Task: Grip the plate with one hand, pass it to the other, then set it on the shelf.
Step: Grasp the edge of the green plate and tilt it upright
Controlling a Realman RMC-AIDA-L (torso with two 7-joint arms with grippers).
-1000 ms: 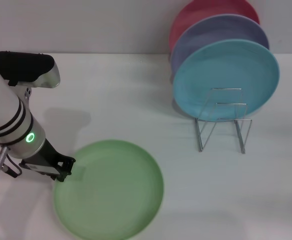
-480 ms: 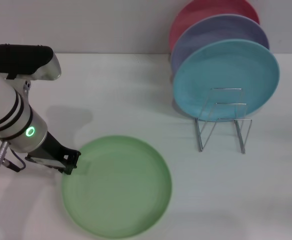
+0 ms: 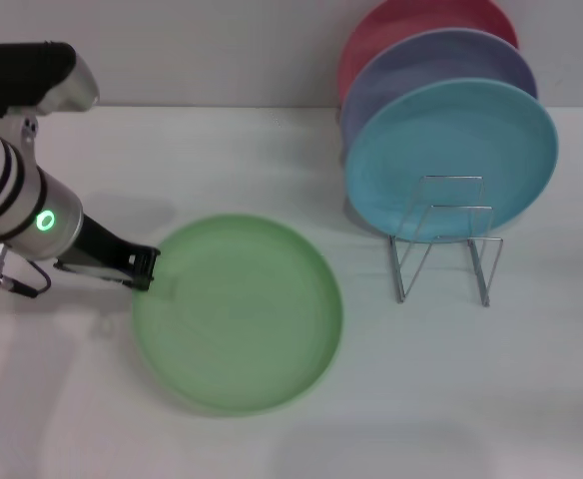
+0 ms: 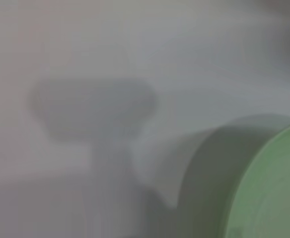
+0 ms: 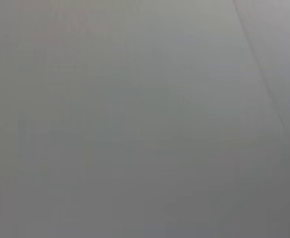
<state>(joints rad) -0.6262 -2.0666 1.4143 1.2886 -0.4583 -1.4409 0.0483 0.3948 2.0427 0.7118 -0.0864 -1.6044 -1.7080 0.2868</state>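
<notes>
The light green plate (image 3: 240, 311) is held above the white table at centre left in the head view, and its rim also shows in the left wrist view (image 4: 264, 188). My left gripper (image 3: 147, 267) is shut on the plate's left rim and carries it. The silver wire rack (image 3: 446, 244) stands at the right, with empty loops at its front. My right gripper is out of view; the right wrist view shows only a plain grey surface.
A light blue plate (image 3: 451, 160), a purple plate (image 3: 436, 62) and a red plate (image 3: 411, 20) stand upright in the rack's back slots, against the wall. The plate's shadow lies on the table (image 3: 272, 170) under it.
My left gripper has lifted the green plate and carried it up and away from the front edge, slightly toward the rack. The rack and its plates have not moved.
</notes>
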